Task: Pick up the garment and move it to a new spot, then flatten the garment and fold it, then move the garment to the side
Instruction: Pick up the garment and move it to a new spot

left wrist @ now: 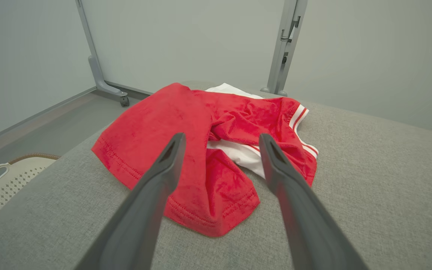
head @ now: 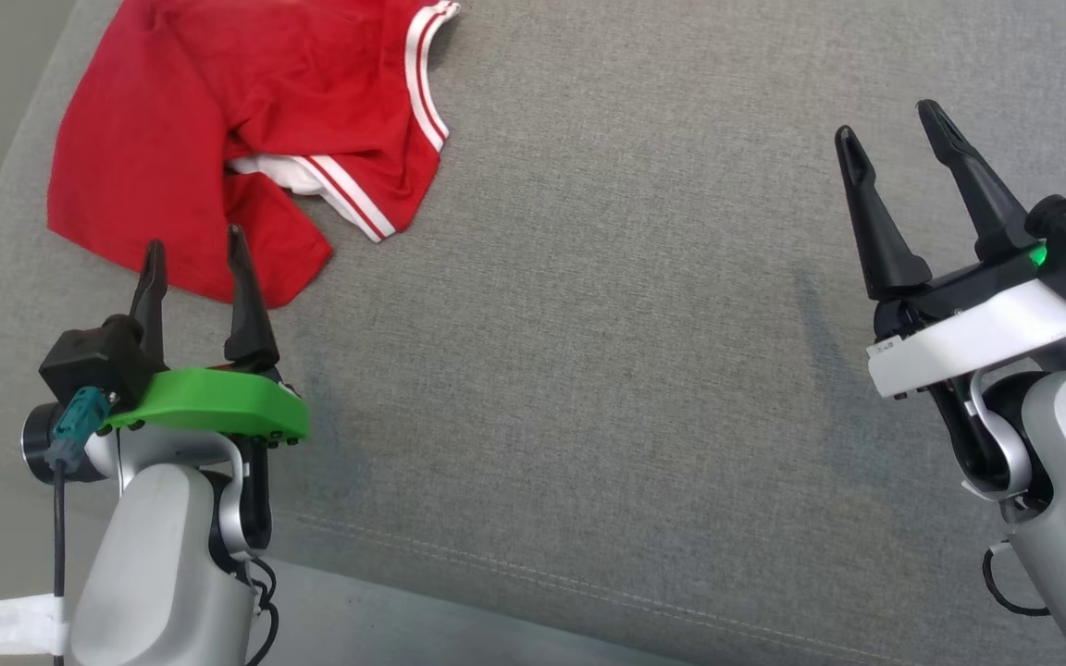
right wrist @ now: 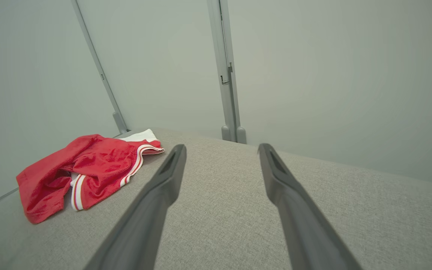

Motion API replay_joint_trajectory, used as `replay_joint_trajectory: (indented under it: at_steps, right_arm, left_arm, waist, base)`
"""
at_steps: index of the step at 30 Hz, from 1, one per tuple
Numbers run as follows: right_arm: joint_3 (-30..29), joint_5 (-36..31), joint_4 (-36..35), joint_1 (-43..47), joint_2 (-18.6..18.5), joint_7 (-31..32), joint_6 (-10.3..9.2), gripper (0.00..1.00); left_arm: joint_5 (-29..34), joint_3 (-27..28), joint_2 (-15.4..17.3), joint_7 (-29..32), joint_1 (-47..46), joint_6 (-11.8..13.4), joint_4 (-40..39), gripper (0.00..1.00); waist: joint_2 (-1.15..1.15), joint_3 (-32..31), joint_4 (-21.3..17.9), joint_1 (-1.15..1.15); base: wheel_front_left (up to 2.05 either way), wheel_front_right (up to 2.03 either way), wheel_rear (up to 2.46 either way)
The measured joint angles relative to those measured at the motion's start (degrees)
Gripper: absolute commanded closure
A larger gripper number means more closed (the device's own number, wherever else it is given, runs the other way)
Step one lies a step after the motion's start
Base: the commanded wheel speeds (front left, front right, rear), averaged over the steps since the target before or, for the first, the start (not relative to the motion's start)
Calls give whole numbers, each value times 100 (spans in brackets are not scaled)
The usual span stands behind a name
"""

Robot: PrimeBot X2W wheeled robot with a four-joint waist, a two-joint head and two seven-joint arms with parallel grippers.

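Crumpled red garment (head: 218,120), white-striped trim, just ahead of the spread, empty jaws of the left gripper (head: 195,238). Right gripper (head: 886,118) equally spread above woven grey upholstery (head: 635,370).

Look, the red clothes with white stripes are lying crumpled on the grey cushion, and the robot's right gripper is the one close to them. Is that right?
Almost. It is the left gripper that is close to the red garment; the right gripper is far off, over bare grey cushion. The head view shows this. The rest is right: white stripes, crumpled, on the cushion.
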Motion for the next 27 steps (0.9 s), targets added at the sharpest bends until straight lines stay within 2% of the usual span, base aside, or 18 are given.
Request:
replay_joint_trajectory:
  at_steps: [11, 27]
  right_arm:
    - [-19, -5, -204, -181, -27, 101, 43, 0]
    - [-81, -5, -242, -337, -75, 119, 49, 0]
  left_arm:
    - [-138, 456, -48, -1, -561, 59, 886, 0]
    - [-44, 890, -88, 0, -1195, 79, 1744, 0]
  waist:
    - [0, 334, -459, 0]
    - [0, 691, -754, 0]
  base:
    - [0, 0, 0]
    - [0, 0, 0]
